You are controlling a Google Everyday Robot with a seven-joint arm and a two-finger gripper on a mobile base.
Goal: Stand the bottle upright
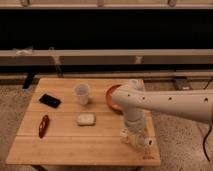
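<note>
Your gripper (136, 139) is low over the near-right corner of the wooden table (75, 145), right at the bottle (146, 143). You cannot tell its grip state. The translucent cup (82, 93) stands well apart.

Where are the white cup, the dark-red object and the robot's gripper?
white cup (82, 93), camera view, on its side wall.
dark-red object (44, 125), camera view, on its middle.
gripper (136, 139), camera view, on its lower end, at the near right corner of the table (65, 150).
</note>
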